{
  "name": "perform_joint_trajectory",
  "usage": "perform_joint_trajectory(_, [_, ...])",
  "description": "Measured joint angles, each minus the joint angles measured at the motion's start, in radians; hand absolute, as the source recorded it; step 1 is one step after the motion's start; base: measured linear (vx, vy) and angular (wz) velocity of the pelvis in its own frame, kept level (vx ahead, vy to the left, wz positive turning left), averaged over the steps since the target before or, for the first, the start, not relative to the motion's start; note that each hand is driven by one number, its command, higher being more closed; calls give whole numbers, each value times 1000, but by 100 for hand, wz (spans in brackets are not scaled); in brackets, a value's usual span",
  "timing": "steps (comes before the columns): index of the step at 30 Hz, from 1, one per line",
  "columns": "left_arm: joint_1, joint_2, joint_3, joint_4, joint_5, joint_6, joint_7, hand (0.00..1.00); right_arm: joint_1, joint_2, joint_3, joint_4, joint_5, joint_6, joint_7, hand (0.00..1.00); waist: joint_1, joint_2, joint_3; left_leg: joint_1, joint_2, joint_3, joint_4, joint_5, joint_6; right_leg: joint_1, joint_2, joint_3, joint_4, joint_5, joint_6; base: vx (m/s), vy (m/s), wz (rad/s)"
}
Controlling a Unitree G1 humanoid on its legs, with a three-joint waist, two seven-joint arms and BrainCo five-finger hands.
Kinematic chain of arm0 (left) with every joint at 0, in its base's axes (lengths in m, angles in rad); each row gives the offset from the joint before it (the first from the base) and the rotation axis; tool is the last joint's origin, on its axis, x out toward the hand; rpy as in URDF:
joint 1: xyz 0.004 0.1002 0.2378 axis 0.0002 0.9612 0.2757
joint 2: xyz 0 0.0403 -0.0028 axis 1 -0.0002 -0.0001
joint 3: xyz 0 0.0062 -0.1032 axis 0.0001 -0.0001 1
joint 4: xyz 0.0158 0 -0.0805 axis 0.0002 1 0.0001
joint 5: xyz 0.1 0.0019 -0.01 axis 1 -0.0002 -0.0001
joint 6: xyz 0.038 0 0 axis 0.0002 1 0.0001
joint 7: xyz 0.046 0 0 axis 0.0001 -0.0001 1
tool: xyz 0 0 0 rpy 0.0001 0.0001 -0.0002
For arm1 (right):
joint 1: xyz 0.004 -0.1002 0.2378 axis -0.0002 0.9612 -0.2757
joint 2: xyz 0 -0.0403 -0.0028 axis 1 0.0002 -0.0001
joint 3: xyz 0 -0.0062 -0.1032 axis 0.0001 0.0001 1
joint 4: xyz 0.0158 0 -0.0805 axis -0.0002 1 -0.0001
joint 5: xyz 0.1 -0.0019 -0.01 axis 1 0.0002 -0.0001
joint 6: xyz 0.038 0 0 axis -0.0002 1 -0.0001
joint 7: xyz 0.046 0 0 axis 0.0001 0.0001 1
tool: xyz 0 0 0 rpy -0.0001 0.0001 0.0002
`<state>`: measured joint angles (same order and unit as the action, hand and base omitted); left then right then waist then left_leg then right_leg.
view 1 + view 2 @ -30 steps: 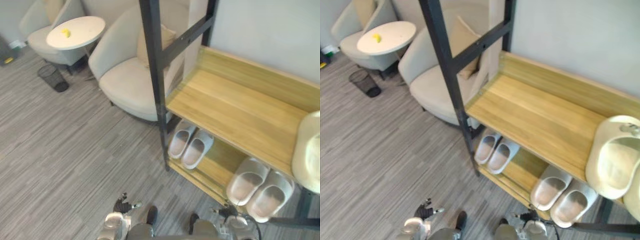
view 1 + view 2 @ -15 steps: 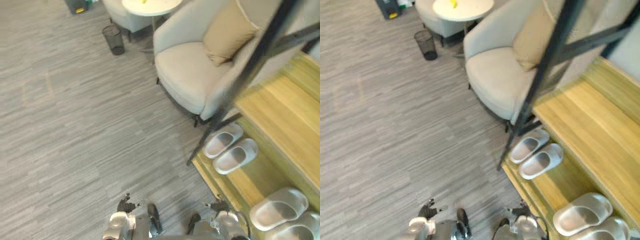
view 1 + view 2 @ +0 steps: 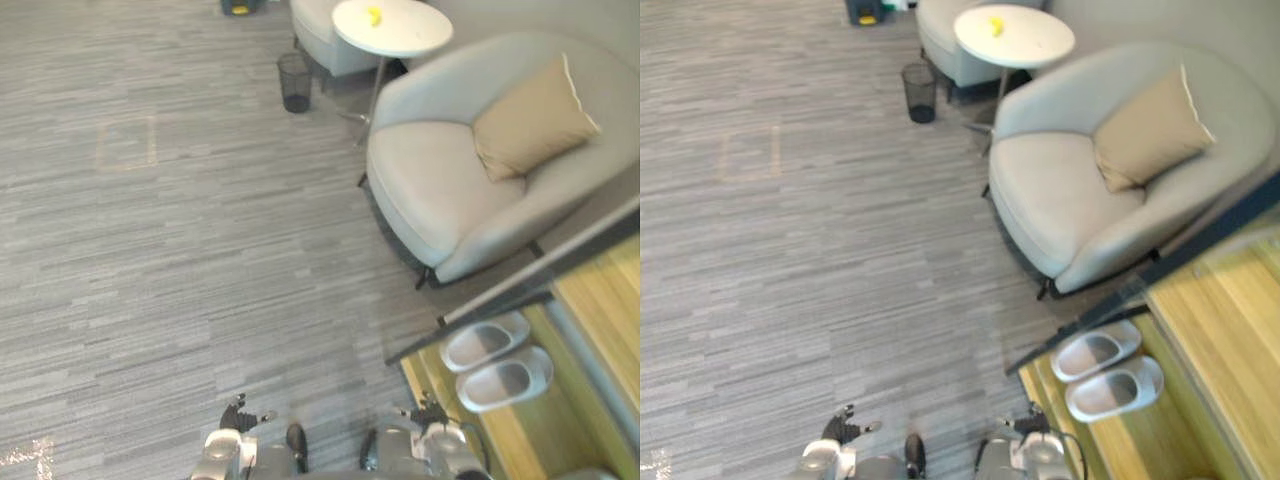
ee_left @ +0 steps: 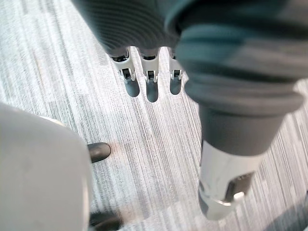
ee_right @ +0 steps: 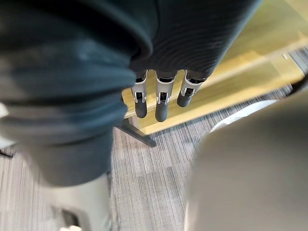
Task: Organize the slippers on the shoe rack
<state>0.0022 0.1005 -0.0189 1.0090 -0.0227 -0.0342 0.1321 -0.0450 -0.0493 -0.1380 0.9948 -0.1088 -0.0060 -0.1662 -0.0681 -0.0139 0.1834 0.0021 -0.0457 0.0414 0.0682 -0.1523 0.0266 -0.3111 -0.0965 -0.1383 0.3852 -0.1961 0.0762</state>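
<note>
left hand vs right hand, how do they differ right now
The left hand hangs over grey carpet; the right hand hangs by the wooden bottom shelf of the shoe rack. The right hand is nearer the pair of slippers than the left hand. Both are open, fingers straight, holding nothing.

Grey striped carpet floor [image 3: 150,250] lies right under the fingers [image 4: 152,89] of the left hand [image 3: 237,412] and stretches way out ahead of them. Well ahead of the fingers and off to their right there's a light grey rounded armchair [image 3: 440,190] with a tan square cushion [image 3: 530,125]. Further out: a round white side table [image 3: 392,25], with a black mesh wastebasket [image 3: 295,82] near it.
</note>
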Motion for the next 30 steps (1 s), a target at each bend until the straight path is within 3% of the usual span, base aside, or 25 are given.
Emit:
perform_joint_trajectory(2, [-13,-5,8,6,1,-1,1,0,10,-10,-16,3,0,1,0,0,-6,-12,-9,9,-21,-86,13,-23,-26,2,-3,36,-63,124,-58,287,-184,149])
perform_joint_trajectory(3, [-15,-11,12,6,1,-1,1,0,9,-13,-16,4,-1,1,0,0,-6,-5,-9,9,-14,-95,17,-27,-28,8,0,27,-63,121,-63,377,-190,97])
perform_joint_trajectory(4, [-8,-27,37,3,1,-3,2,0,1,-21,-16,4,-5,5,0,0,20,30,-16,-2,14,-102,38,-27,-46,25,7,-26,-78,111,-84,417,-145,70])
perform_joint_trajectory(6, [-4,-38,68,2,1,-1,2,0,-14,-14,-17,5,-7,13,0,0,26,35,-7,-41,18,-46,134,-20,-72,44,-2,-52,-67,92,-107,425,-138,72])
perform_joint_trajectory(7, [0,-58,94,-7,0,2,2,0,-7,1,-14,-5,-6,15,0,0,27,33,0,-111,41,35,357,-26,-99,120,-4,-70,-100,80,-109,399,-137,69])
perform_joint_trajectory(8, [15,-65,116,-44,0,0,3,0,8,17,-6,-41,-3,14,-2,0,36,30,6,-188,114,156,570,-53,-110,193,1,-91,-125,58,-117,385,-133,67])
perform_joint_trajectory(9, [17,-67,118,-55,-1,-1,2,0,14,25,-2,-53,-1,12,-2,0,41,30,7,-205,142,193,625,-64,-105,213,3,-100,-131,50,-118,287,-86,36])
perform_joint_trajectory(10, [16,-82,117,-84,-6,-2,4,0,19,32,6,-83,1,9,-3,0,58,24,8,-249,223,282,716,-82,-76,251,8,-120,-140,31,-117,237,-66,17])
perform_joint_trajectory(12, [13,-106,114,-111,-22,-5,4,0,16,28,19,-112,2,8,-7,0,68,34,3,-309,281,345,685,-84,-73,290,8,-145,-175,15,-99,228,-4,18])
perform_joint_trajectory(14, [12,-114,114,-115,-22,-5,5,0,12,28,20,-118,2,8,-10,0,69,44,6,-345,293,376,589,-82,-72,322,5,-174,-207,4,-81,229,126,32])
perform_joint_trajectory(16, [9,-114,117,-115,-23,-5,13,0,25,32,19,-116,2,13,-10,0,72,44,7,-354,283,389,476,-55,-68,351,0,-203,-221,-9,-58,275,222,47])
perform_joint_trajectory(17, [13,-112,117,-114,-24,-6,19,0,34,26,18,-99,2,14,-11,0,78,63,-2,-346,268,382,346,36,-33,365,7,-219,-217,-41,-12,301,271,54])
perform_joint_trajectory(18, [6,-97,119,-117,-30,-9,21,0,21,36,17,-72,2,16,-10,0,83,24,-1,-347,226,386,342,22,-22,367,-28,-212,-218,-47,1,310,271,51])
perform_joint_trajectory(20, [1,-69,122,-117,-31,-17,21,0,22,54,13,-64,1,15,-10,0,98,-9,4,-360,194,382,384,-31,-3,390,-51,-220,-237,-47,31,339,233,33])
perform_joint_trajectory(22, [5,-71,133,-114,-31,-17,21,0,22,53,9,-58,0,16,-9,0,110,-5,4,-349,183,377,437,-98,4,395,-81,-219,-168,-56,53,402,289,20])
perform_joint_trajectory(23, [13,-74,137,-112,-31,-14,21,0,26,54,-2,-59,-1,15,-9,0,107,-3,5,-309,151,356,434,-137,4,347,-132,-198,24,-64,66,376,285,27])
perform_joint_trajectory(24, [15,-75,135,-111,-30,-9,21,0,30,54,-6,-60,-1,15,-8,0,104,-1,6,-279,135,344,422,-151,5,281,-157,-164,189,-52,58,379,253,45])
perform_joint_trajectory(26, [19,-70,120,-110,-29,-1,22,0,42,52,-7,-72,-1,12,-7,0,79,2,9,-189,103,304,377,-180,4,137,-124,-62,476,-77,55,345,91,57])
perform_joint_trajectory(27, [23,-68,115,-109,-29,-1,22,0,41,52,-7,-73,-1,11,-7,0,75,5,11,-169,99,305,363,-180,4,120,-118,-60,491,-83,55,406,53,51])
perform_joint_trajectory(28, [29,-68,110,-98,-29,0,21,0,35,47,-7,-74,-1,10,-8,0,67,2,14,-95,84,302,306,-177,5,60,-94,-72,491,-108,26,432,14,26])
perform_joint_trajectory(29, [26,-70,108,-89,-29,1,22,0,33,42,-7,-71,-1,6,-7,0,64,1,17,-26,76,297,247,-178,3,-4,-58,-102,412,-122,-2,526,13,25])
perform_joint_trajectory(30, [23,-70,108,-87,-29,0,22,0,32,40,-7,-71,-1,3,-8,0,60,2,17,-11,75,291,231,-178,2,-22,-46,-113,373,-121,-6,646,-10,47])
